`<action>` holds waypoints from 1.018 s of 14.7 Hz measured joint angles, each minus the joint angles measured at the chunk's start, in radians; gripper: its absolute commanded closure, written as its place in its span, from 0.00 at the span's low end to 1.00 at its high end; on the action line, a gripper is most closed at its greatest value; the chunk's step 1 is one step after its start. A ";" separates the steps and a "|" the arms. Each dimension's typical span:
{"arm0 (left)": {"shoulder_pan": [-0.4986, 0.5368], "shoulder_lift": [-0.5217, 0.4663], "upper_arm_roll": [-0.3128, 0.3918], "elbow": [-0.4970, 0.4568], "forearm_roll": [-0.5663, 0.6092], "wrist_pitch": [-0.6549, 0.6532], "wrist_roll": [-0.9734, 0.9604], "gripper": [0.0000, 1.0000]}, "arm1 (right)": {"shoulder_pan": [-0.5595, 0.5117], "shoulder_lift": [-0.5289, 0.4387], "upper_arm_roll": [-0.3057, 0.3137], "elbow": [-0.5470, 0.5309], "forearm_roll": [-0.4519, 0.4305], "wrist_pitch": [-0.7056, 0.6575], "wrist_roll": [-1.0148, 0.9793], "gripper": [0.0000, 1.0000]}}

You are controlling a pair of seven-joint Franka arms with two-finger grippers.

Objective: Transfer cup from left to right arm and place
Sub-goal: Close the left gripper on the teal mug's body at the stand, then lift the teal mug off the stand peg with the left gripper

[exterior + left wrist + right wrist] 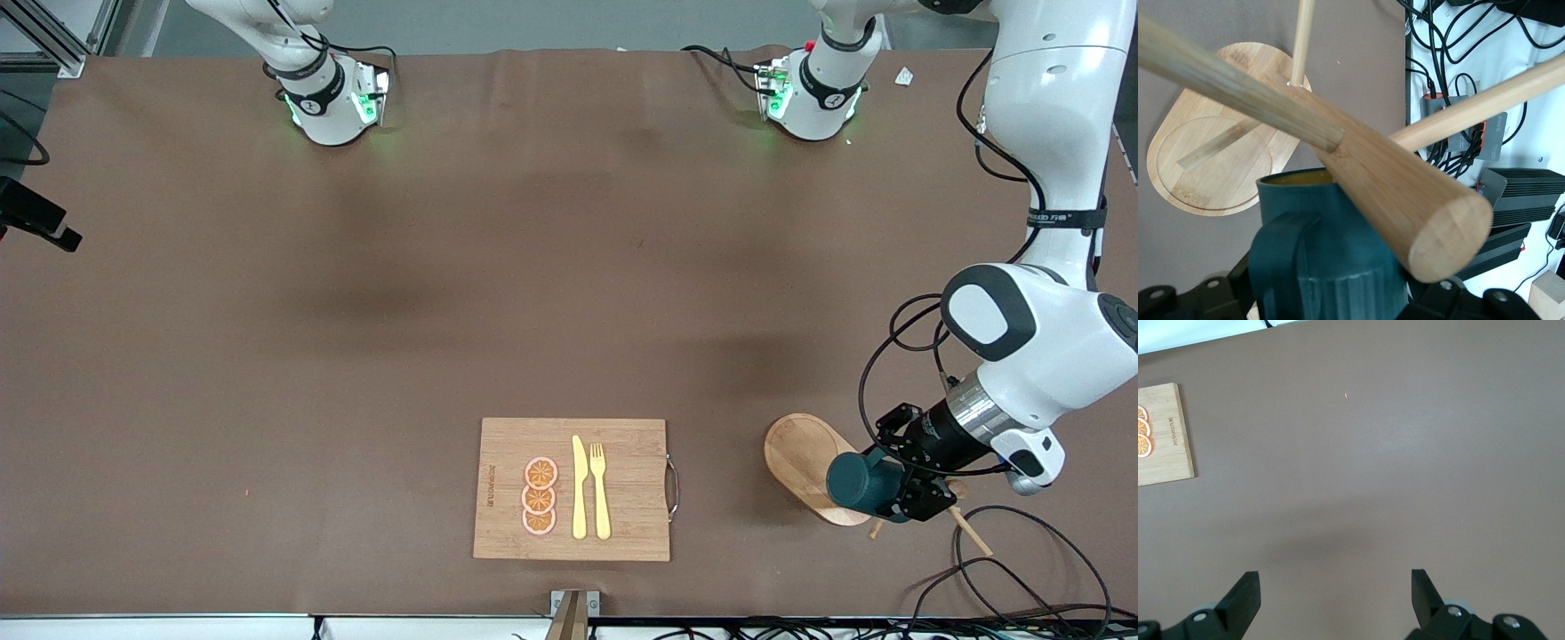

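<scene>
At about four o'clock on the table (356,356) as seen from the front camera, toward the left arm's end: one cup (867,483), dark teal, lying sideways in the air over the oval base of one wooden peg rack (800,458). Caught between the fingers of the left gripper (882,491), with the gripper's wrist at roughly three o'clock of the cup in that view. From the left wrist camera, cup (1331,267) seen mouth away, ochre inside just showing, handle toward the lens, black fingers (1238,283) pressed against its ribbed sides; left gripper (1331,303) partly closed and clasped on it. Thick post of the rack (1391,193) crossing right over the cup's rim, three thinner pegs branching from it. At six o'clock on the table, near the front camera: one cutting board (569,436) carrying three orange slices (540,496) in a column, one yellow knife (579,489) and one yellow fork (600,489) side by side. Right gripper (1335,600) waiting over bare tabletop, fingers spread wide, holding nothing, a corner of the board (1165,447) within its wrist camera's sight.
</scene>
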 measured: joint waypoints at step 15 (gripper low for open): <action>0.002 -0.043 -0.012 0.005 0.000 -0.070 -0.024 0.21 | 0.000 0.000 -0.002 0.000 0.000 0.003 0.000 0.00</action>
